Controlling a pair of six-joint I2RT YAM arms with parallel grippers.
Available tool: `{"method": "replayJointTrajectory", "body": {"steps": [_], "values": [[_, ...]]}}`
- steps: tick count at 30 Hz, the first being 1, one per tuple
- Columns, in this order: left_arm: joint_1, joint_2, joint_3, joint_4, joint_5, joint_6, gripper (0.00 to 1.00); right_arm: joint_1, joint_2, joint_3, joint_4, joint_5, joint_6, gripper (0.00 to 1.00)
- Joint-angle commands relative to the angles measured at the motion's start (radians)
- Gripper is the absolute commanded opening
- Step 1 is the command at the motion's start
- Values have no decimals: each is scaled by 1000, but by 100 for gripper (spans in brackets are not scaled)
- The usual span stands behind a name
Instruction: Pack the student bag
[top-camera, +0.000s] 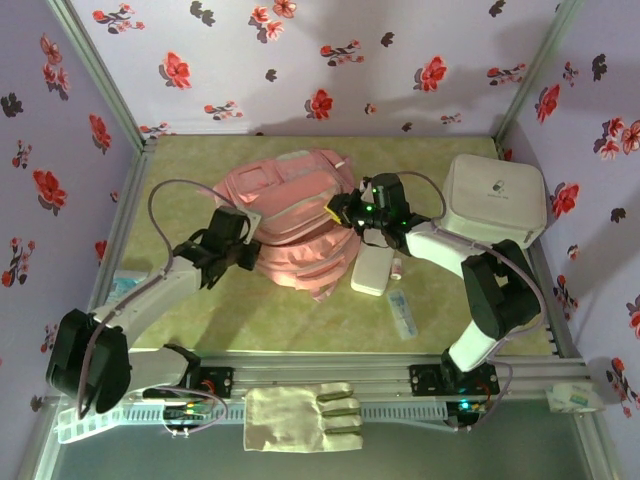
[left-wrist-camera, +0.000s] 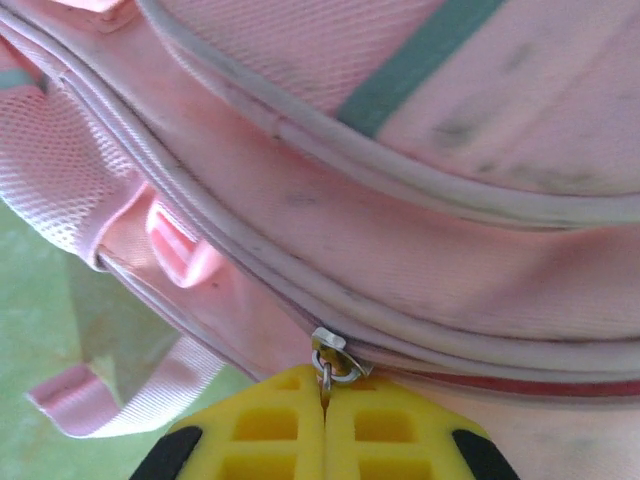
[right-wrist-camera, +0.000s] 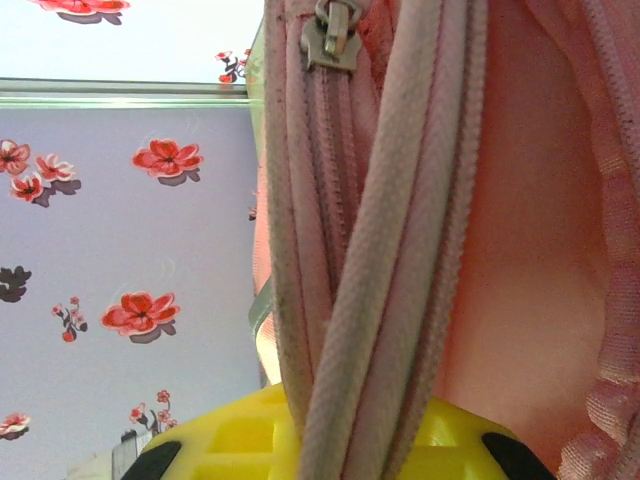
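Zipper pull (left-wrist-camera: 332, 358) on student bag (top-camera: 295, 215) sits pinched in left hand (left-wrist-camera: 325, 410); right hand (right-wrist-camera: 345, 425) clamps trim (right-wrist-camera: 380, 250).

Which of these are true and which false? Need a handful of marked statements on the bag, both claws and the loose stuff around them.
1. The left claw is closed on a zipper pull of the student bag. True.
2. The right claw is open and holds nothing. False: it is clamped on a pink band along the bag's edge.
3. The bag stands upright against the back wall. False: it lies flat on the table.
4. A pale glove lies on the near rail, between the two arm bases. True.
5. A small white case lies on the table beside the bag, on the right arm's side. True.
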Motion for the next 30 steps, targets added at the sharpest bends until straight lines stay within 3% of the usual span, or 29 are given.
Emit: {"method": "replayJointTrajectory", "body": {"steps": [1, 4, 11, 18, 28, 30], "values": [[84, 24, -3, 85, -31, 89, 0, -40, -59, 37, 1, 43, -68, 9], [140, 67, 19, 141, 24, 106, 0, -40, -55, 34, 2, 38, -73, 9], [217, 131, 16, 239, 120, 298, 0, -41, -28, 42, -11, 13, -102, 9], [308, 193, 37, 369, 212, 289, 0, -41, 10, 66, -1, -34, -123, 10], [316, 265, 97, 371, 153, 239, 0, -35, 33, 91, -32, -64, -173, 10], [316, 255, 98, 367, 145, 222, 6, -25, 60, 107, -17, -65, -162, 10]]}}
